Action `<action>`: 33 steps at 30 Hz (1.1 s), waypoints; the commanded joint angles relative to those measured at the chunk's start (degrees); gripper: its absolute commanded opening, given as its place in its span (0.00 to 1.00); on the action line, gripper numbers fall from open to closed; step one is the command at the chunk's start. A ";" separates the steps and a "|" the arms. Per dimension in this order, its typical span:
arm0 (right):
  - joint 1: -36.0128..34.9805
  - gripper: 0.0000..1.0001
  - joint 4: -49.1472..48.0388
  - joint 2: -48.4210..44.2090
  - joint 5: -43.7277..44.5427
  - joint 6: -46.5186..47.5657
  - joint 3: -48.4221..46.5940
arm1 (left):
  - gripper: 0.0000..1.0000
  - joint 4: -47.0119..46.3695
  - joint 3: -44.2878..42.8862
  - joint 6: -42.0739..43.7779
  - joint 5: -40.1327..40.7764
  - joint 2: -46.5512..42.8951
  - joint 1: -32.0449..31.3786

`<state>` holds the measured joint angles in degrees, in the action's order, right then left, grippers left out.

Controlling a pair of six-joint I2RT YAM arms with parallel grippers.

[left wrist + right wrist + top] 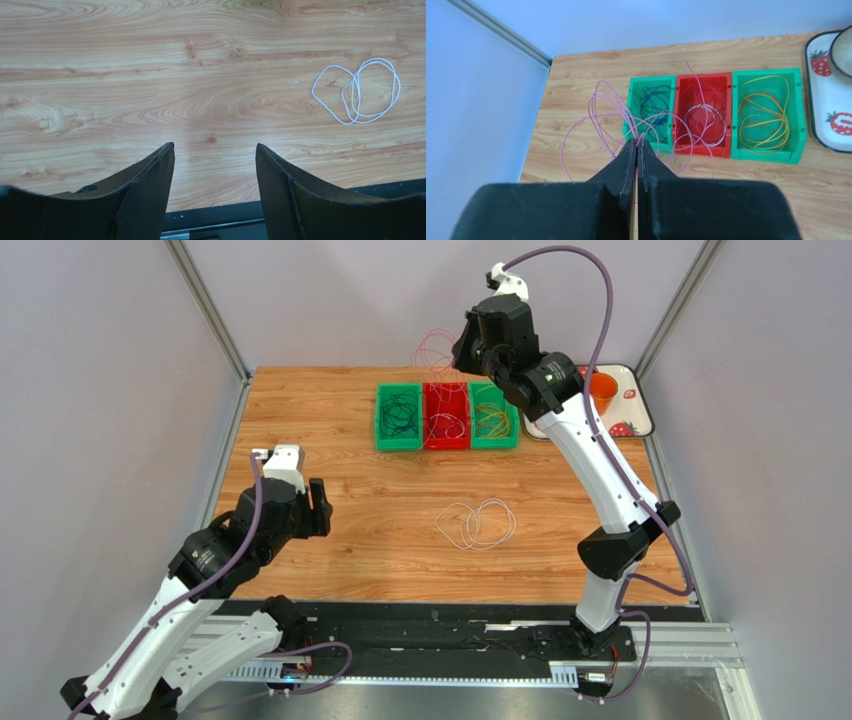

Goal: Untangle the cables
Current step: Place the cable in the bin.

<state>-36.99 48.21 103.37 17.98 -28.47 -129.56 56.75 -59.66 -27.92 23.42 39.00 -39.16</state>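
Top external, right gripper (636,142) raised, pinching pink cables (630,125), left gripper (215,146) parted

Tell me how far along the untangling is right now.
Done: dark cables lie in the left green bin, yellow cables in the right green bin, pale loops in the red bin. In hand: the right gripper is shut on pink cables near the bins. Left: white cables overlapping on the table; the left gripper hangs open, empty.

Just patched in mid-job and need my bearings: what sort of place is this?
Probably a lab robot test cell: plain grey panel walls box in a wooden table, with small sorting bins at its far side.
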 commanded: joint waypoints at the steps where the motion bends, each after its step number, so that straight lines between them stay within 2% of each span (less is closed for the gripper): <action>1: 2.53 0.00 -0.30 2.01 0.92 2.45 -4.38 | 0.69 -1.38 0.16 1.03 0.05 -0.33 0.31; 19: 13.17 0.00 -2.06 5.43 -1.80 5.09 -7.02 | 0.68 -2.17 0.60 1.47 -1.62 0.11 2.42; 33: 19.06 0.00 -6.10 5.96 -6.55 7.99 -4.74 | 0.68 -2.35 0.68 1.64 -2.06 0.55 2.77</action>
<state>-18.74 46.22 108.79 13.61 -22.94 -133.91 56.31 -59.24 -27.59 21.52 39.42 -36.64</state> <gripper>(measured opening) 0.008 0.676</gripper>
